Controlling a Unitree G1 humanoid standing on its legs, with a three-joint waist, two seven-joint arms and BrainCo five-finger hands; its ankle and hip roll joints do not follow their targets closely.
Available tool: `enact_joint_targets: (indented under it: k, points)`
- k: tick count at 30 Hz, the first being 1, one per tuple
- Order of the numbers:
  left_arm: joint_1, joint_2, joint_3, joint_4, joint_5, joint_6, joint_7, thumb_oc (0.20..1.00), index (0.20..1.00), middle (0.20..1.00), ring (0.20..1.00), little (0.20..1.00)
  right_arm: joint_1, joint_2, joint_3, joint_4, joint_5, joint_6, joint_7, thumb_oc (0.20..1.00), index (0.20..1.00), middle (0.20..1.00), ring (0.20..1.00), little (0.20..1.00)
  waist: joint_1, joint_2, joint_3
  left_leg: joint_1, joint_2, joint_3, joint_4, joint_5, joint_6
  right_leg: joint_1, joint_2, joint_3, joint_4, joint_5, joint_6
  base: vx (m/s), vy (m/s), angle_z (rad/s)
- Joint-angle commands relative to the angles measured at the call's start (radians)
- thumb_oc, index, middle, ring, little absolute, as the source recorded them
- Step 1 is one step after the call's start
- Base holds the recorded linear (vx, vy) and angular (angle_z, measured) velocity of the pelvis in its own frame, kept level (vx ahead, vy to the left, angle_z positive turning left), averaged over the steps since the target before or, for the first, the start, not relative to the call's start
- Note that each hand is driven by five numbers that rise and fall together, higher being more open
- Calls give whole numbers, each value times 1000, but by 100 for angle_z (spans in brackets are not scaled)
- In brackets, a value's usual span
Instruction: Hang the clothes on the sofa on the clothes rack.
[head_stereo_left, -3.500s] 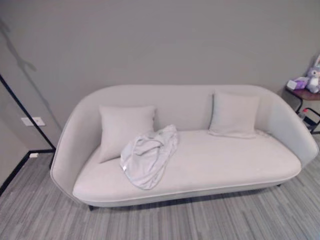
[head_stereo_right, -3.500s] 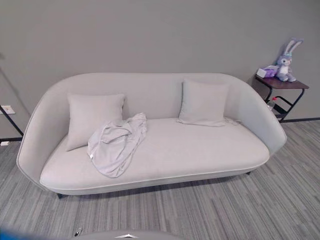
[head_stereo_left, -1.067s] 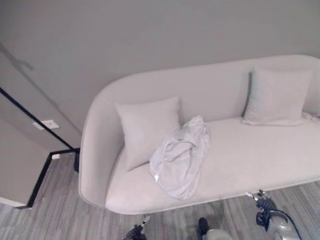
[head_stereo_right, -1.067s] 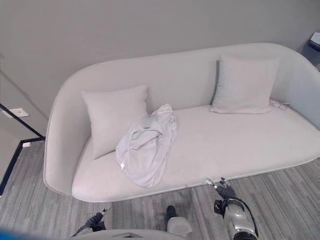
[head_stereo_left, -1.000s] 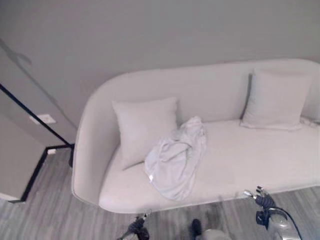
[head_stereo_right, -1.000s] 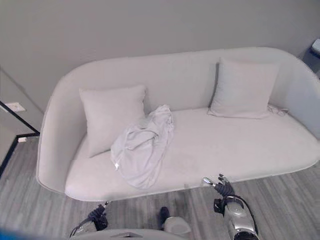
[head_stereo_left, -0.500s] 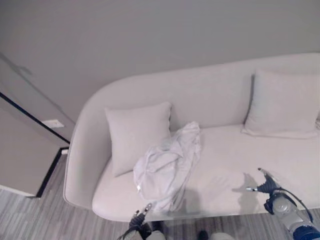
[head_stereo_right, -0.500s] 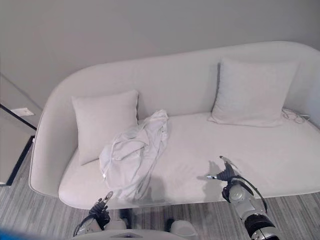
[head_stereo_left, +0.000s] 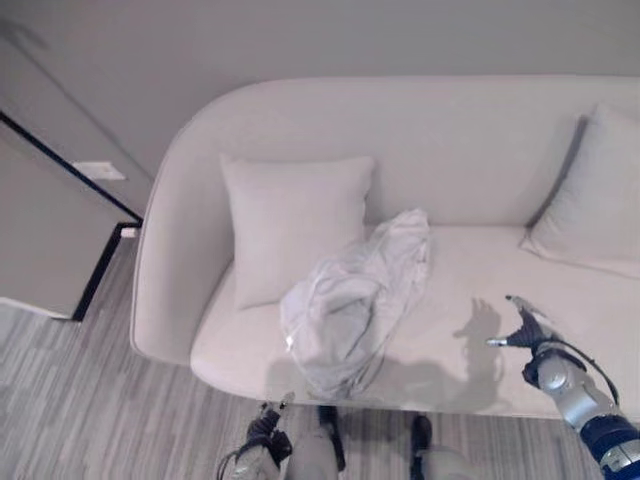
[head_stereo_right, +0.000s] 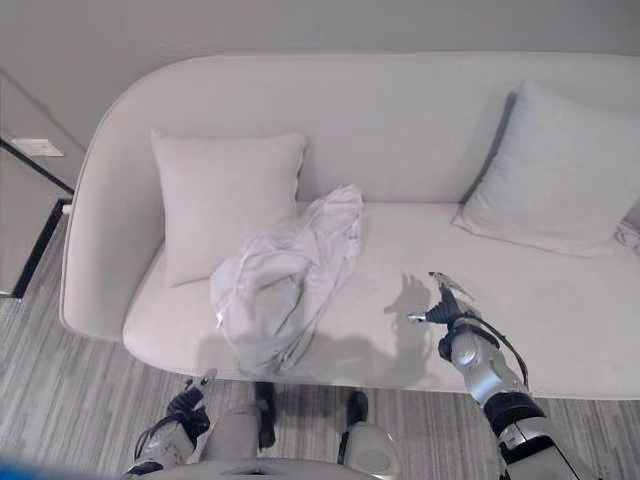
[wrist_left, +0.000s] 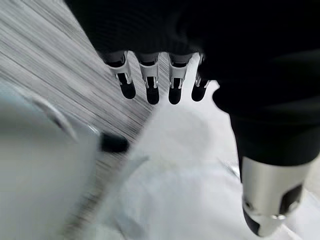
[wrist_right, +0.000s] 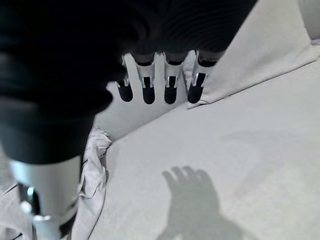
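Since half a second ago the right hand (head_stereo_right: 447, 303) has advanced farther over the sofa seat, fingers straight and spread, empty, hovering to the right of the garment (head_stereo_right: 282, 285); nearest, the left hand (head_stereo_left: 267, 421) hangs low before the sofa's (head_stereo_left: 480, 140) front edge, fingers relaxed, holding nothing; farther, the crumpled pale garment lies on the seat against the left cushion (head_stereo_left: 290, 230); another cushion (head_stereo_right: 560, 175) leans at the right.
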Motion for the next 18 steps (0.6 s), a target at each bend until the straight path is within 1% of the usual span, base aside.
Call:
enact_joint_targets:
  k: [1,3,4,7,9,10,11,12,13,14,15,18]
  points:
    - [-12,18,-25,1,16,-35,17,1000,1000,1000,1000,1000,-20,-3,-6,-55,-15,-32,-55,1000,1000,1000,1000,1000,4,-73,-14,-112,14,-5,99,-55,2,40,-144,79,-6,-14,63,0,0,0]
    - [-25,21,-37,-4,7,-42,25,1000,1000,1000,1000,1000,-55,8,19,-46,-21,-27,-76,1000,1000,1000,1000,1000,16,-77,7,-142,10,-14,110,-58,3,19,-144,78,-3,-7,65,15,-3,3]
    - [-36,25,-56,-25,-1,-52,32,1000,1000,1000,1000,1000,-102,21,46,-6,-25,-22,-97,1000,1000,1000,1000,1000,27,-73,23,-159,8,-17,115,-59,4,2,-146,77,-2,-1,68,19,1,7]
    - [-48,31,-77,-55,-8,-64,43,1000,1000,1000,1000,1000,-157,35,64,37,-7,-19,-122,1000,1000,1000,1000,1000,35,-67,39,-178,4,-20,118,-59,5,-17,-149,77,1,5,71,28,11,5]
    - [-48,31,-77,-55,-8,-64,43,1000,1000,1000,1000,1000,-157,35,64,37,-7,-19,-122,1000,1000,1000,1000,1000,35,-67,39,-178,4,-20,118,-59,5,-17,-149,77,1,5,71,36,30,7]
    - [-59,40,-110,-100,-14,-77,53,1000,1000,1000,1000,1000,-234,55,69,88,22,-16,-177,1000,1000,1000,1000,1000,50,-54,58,-205,-5,-21,123,-62,7,-44,-155,77,-2,17,77,79,75,6]
    - [-67,45,-120,-106,-14,-80,57,1000,1000,1000,1000,1000,-269,62,72,105,29,-15,-202,1000,1000,1000,1000,1000,57,-49,62,-217,-9,-21,127,-65,9,-52,-158,79,-5,21,79,79,76,4]
    - [-67,45,-119,-106,-14,-80,57,1000,1000,1000,1000,1000,-270,62,72,106,29,-15,-202,1000,1000,1000,1000,1000,57,-49,62,-218,-9,-20,128,-66,9,-53,-158,79,-4,21,79,83,63,-4]
    - [-74,52,-128,-108,-12,-82,65,1000,1000,1000,1000,1000,-316,68,70,116,37,-8,-232,1000,1000,1000,1000,1000,64,-42,66,-239,-17,-22,136,-73,12,-66,-166,76,-9,27,85,62,38,-2]
    - [-75,52,-128,-108,-12,-82,65,1000,1000,1000,1000,1000,-317,68,71,117,37,-8,-232,1000,1000,1000,1000,1000,64,-41,65,-240,-17,-22,136,-73,12,-67,-166,76,-9,27,85,126,85,5]
    - [-83,58,-133,-113,-20,-87,74,1000,1000,1000,1000,1000,-360,75,71,138,43,0,-265,1000,1000,1000,1000,1000,74,-34,63,-267,-27,-21,150,-85,16,-78,-176,75,-14,32,91,103,76,9]
    - [-91,67,-143,-128,-21,-93,84,1000,1000,1000,1000,1000,-424,84,59,159,66,5,-314,1000,1000,1000,1000,1000,89,-20,58,-312,-40,-19,183,-107,24,-99,-195,73,-17,38,99,131,88,6]
